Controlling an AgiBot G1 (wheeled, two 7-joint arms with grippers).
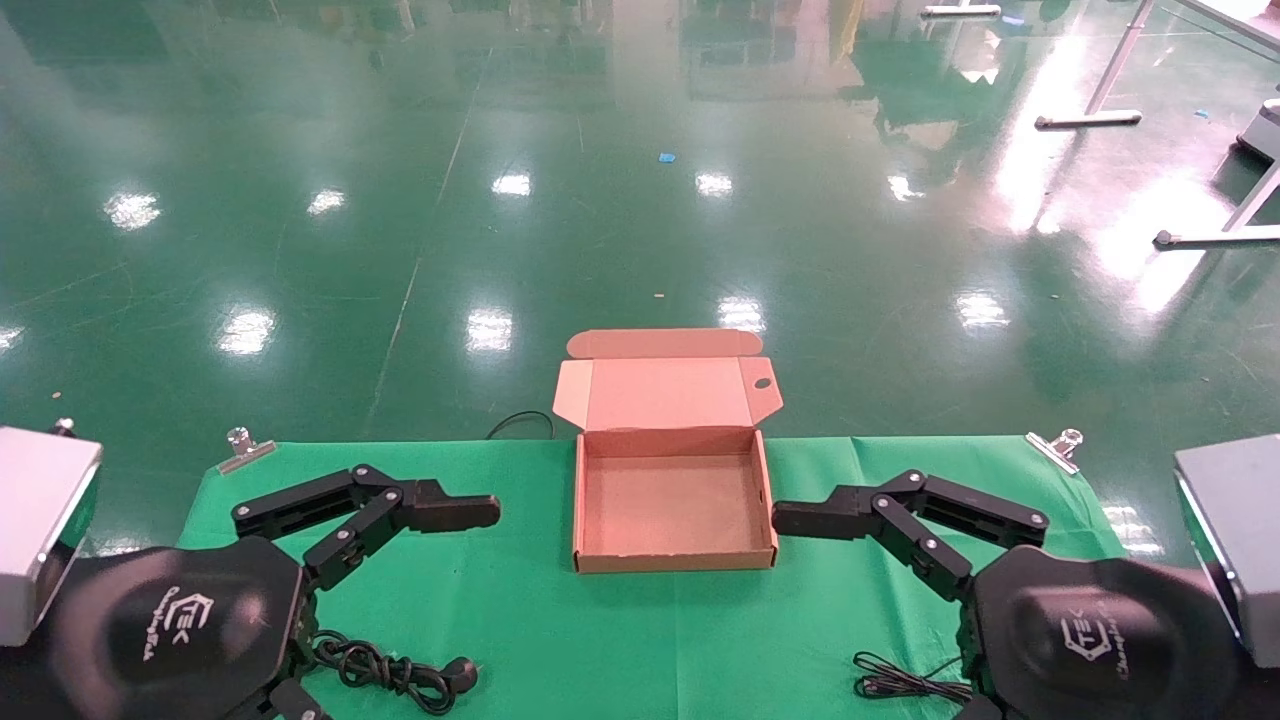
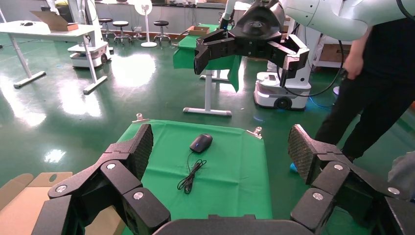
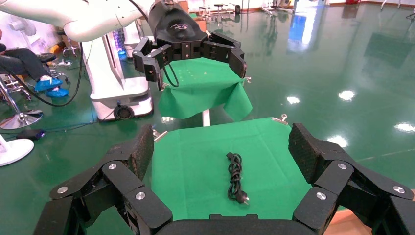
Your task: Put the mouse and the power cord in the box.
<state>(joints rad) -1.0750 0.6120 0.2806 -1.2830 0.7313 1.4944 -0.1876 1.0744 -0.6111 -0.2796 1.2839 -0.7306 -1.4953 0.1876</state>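
Note:
The brown cardboard box stands open and empty at the table's middle, its flap lid raised at the back. The knotted black power cord lies near the front left, below my open left gripper. The right wrist view shows the cord alone on the cloth. The black mouse with its thin bundled wire lies on the table's right side; in the head view only the wire shows, beside my open right gripper. Both grippers hover on either side of the box, holding nothing.
A green cloth covers the table, held by metal clips at the far corners. A person stands beyond the table's right end. Other tables and a robot base stand on the shiny green floor.

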